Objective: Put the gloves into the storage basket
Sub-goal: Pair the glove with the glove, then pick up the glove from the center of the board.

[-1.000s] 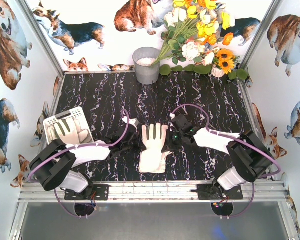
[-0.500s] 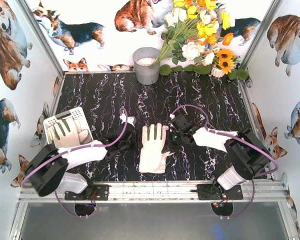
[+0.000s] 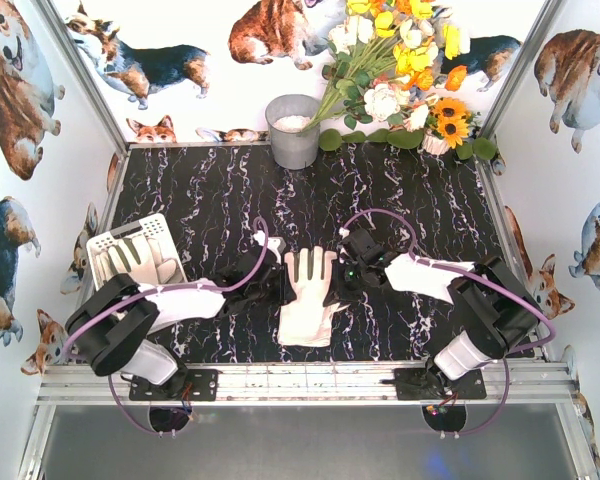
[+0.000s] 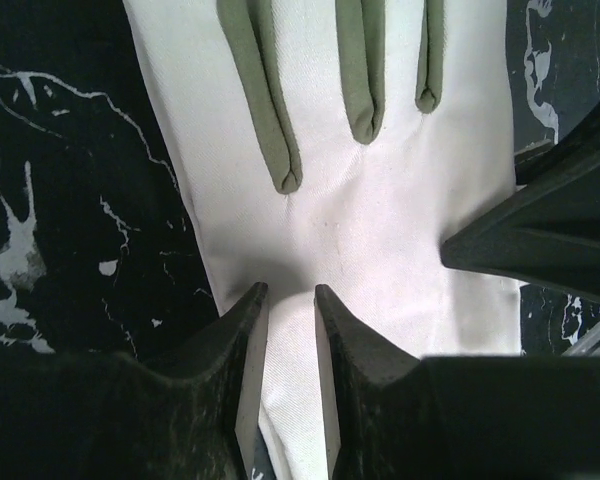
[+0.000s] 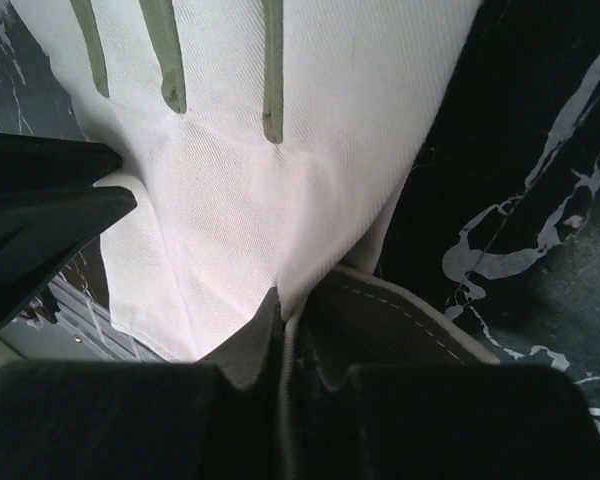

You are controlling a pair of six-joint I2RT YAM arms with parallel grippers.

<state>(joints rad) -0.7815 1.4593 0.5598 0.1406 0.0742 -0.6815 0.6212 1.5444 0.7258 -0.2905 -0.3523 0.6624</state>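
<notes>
A cream-white glove (image 3: pixel 308 298) with grey-brown finger patches lies flat mid-table, fingers pointing away. My left gripper (image 3: pixel 278 283) is at its left edge. In the left wrist view its jaws (image 4: pixel 290 290) stand a narrow gap apart with the glove's cloth between them, not yet pinched. My right gripper (image 3: pixel 342 272) is shut on the glove's right edge; the right wrist view shows the cloth (image 5: pixel 280 190) nipped at the fingertips (image 5: pixel 285 300). The white lattice storage basket (image 3: pixel 102 243) sits at the left, with another glove (image 3: pixel 140 260) inside.
A grey metal bucket (image 3: pixel 293 130) stands at the back centre, beside a bunch of flowers (image 3: pixel 400 70). Corgi-print walls close in the left, right and back. A metal rail (image 3: pixel 300 382) runs along the near edge by the arm bases.
My left gripper has moved right onto the glove's left edge; its jaws opened, then narrowed on the cloth. The right gripper and the glove have stayed put.
</notes>
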